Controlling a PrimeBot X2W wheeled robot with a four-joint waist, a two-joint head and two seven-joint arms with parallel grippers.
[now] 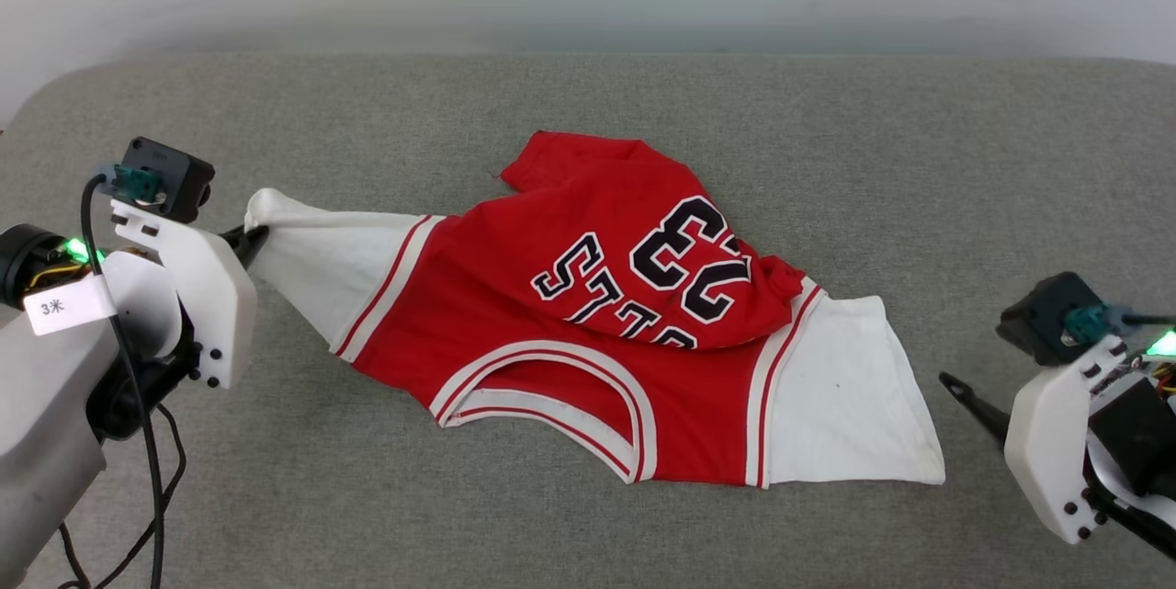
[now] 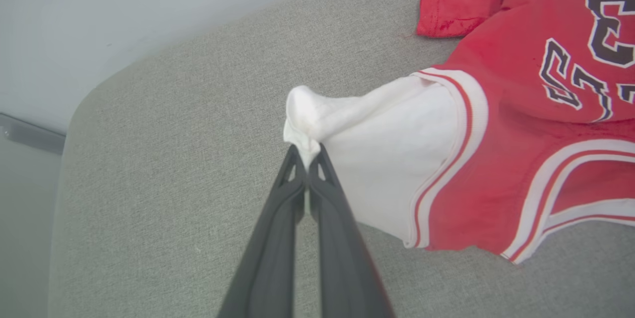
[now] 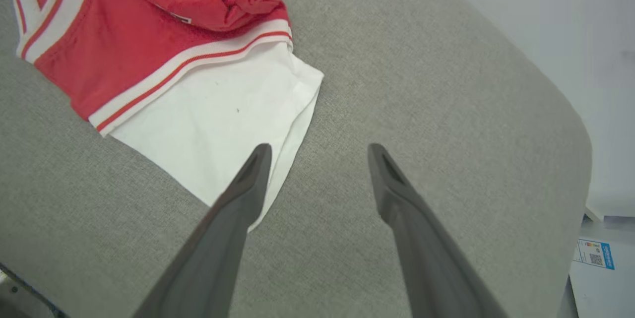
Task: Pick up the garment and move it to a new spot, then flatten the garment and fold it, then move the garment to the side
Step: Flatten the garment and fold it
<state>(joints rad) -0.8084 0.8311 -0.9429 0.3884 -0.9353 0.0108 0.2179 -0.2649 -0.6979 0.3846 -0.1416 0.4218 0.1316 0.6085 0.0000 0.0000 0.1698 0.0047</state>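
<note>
on the left, the garment [image 1: 551,332] is pinched by the left gripper [image 2: 307,153]; the right gripper [image 3: 320,152] is held wide.

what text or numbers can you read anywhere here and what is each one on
"23": on the red garment, upside down in the head view
"LLS": below it on the same garment, also upside down; the rest of the word is folded under
"3米": on a white tag on the left arm
Blue-and-white sticker with a QR code: too small to read
</note>
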